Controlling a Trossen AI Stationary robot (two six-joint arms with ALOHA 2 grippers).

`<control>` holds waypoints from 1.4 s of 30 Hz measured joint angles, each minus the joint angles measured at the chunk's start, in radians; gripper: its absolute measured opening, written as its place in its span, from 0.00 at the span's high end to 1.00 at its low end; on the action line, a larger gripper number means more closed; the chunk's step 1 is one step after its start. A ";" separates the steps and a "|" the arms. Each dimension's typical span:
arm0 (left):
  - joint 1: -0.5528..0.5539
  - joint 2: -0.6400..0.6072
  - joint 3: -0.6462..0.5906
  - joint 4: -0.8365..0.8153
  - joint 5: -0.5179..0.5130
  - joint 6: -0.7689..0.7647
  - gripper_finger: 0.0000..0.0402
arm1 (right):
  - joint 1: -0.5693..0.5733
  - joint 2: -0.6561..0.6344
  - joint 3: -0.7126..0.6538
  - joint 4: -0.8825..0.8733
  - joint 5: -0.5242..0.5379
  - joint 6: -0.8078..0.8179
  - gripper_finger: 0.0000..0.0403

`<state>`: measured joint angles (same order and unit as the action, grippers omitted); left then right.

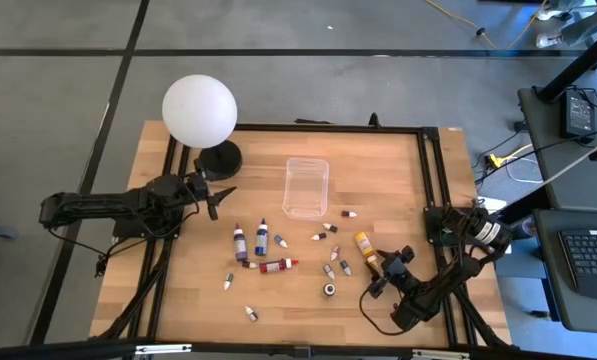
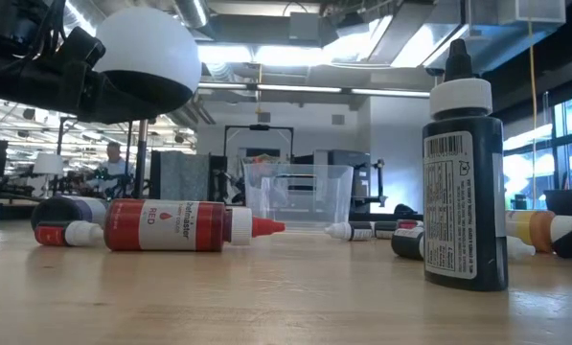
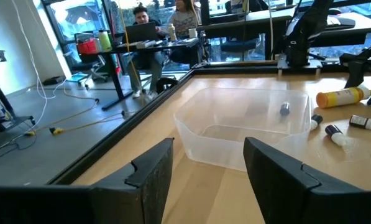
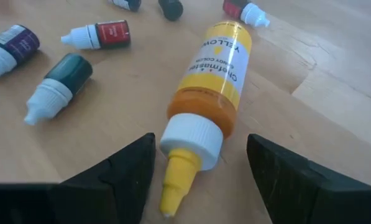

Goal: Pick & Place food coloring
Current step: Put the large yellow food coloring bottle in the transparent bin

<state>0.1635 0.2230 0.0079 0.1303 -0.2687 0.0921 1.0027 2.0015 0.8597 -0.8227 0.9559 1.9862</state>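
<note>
The table point(image 1: 398, 170) carries the lamp point(image 1: 199, 110) far left and the clear box point(image 1: 306, 187) mid. My left gripper point(image 1: 216, 195) waits apart beside the lamp. My right gripper point(image 4: 201, 165) spreads around the yellow bottle point(image 4: 217, 68), lying near right among scattered small bottles point(image 1: 330, 270).

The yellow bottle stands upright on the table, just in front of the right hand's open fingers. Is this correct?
Not quite: the yellow bottle lies on its side on the table, cap toward the right hand. The right wrist view shows it. The rest holds: the fingers are open and the bottle is just in front of them.
</note>
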 joint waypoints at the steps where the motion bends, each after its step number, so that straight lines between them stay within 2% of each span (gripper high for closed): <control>1: 0.000 0.000 0.000 0.000 0.000 0.000 0.52 | 0.000 0.001 0.000 0.000 0.001 0.000 0.38; 16: 0.000 0.000 0.000 0.000 0.000 0.000 0.52 | -0.001 0.001 0.000 -0.025 0.009 -0.002 0.61; 24: 0.000 0.000 0.000 0.000 0.000 0.000 0.52 | -0.001 0.001 0.000 -0.043 0.010 -0.006 0.67; 32: 0.000 0.000 0.000 0.000 0.000 0.000 0.52 | -0.001 0.001 0.007 -0.051 0.009 -0.033 0.67; 36: 0.000 0.000 0.000 0.000 0.000 0.000 0.52 | -0.001 0.001 0.052 -0.133 0.009 -0.034 0.67; 42: 0.000 0.000 0.000 0.000 0.000 0.000 0.52 | -0.001 0.001 0.190 -0.380 -0.014 -0.034 0.67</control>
<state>0.1633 0.2230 0.0081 0.1303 -0.2684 0.0921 1.0016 2.0022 1.0495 -1.2022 0.9423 1.9517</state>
